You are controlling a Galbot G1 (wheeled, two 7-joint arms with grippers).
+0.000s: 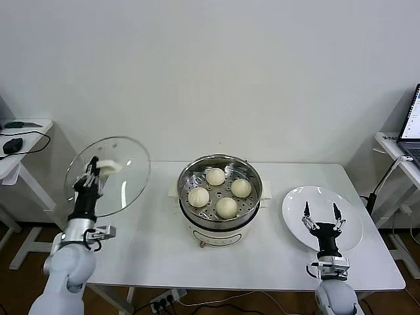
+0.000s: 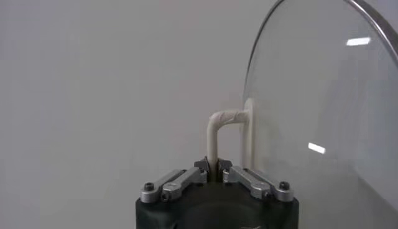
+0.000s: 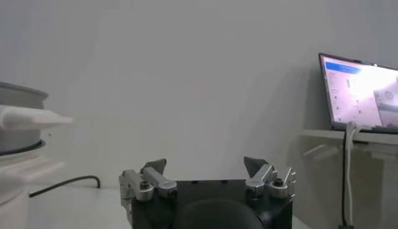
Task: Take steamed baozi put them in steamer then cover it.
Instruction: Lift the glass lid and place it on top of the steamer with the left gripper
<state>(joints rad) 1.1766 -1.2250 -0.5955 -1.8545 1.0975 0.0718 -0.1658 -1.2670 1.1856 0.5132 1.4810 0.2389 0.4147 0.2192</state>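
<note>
Head view: left tool (image 1: 94, 168) holds cover (image 1: 108, 176); laptop (image 1: 412, 121) far right.

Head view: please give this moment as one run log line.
baozi: four in steamer | cover: held up by left gripper | right gripper: open over plate

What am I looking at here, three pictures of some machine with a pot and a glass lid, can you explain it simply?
It is a two-armed robot, each arm ending in a claw. The wide picture comes from a camera on its head, looking down at a white table; the other two come from cameras on its wrists. On the table stands a shiny steamer with four baozi inside, and beside it a white plate with nothing on it. The left claw is shut on the handle of the cover, a glass lid held up and tilted, away from the steamer. The right claw waits open above the plate. A laptop sits on a side desk.
</note>
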